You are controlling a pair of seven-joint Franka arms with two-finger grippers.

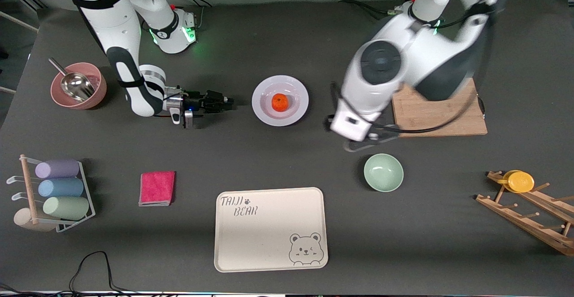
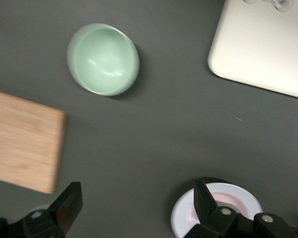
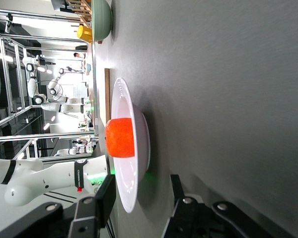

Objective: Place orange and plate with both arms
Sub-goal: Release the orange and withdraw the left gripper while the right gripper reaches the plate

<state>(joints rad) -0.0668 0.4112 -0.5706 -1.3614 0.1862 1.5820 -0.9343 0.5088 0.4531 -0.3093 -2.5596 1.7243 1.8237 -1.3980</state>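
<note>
The orange (image 1: 280, 102) already sits in the middle of the plate (image 1: 261, 104), which rests on the surface between the two arms. The right gripper (image 1: 224, 102) lies low beside the plate, fingers spread level with its rim, probably so that it can pinch the edge. The left gripper (image 2: 134, 208) hovers over bare surface near the green bowl (image 1: 383, 172), spread and empty.

The right gripper (image 1: 228, 102) sits left of centre, low and level, fingers spread. The left gripper (image 2: 134, 210), right of centre, points down, fingers apart.
</note>
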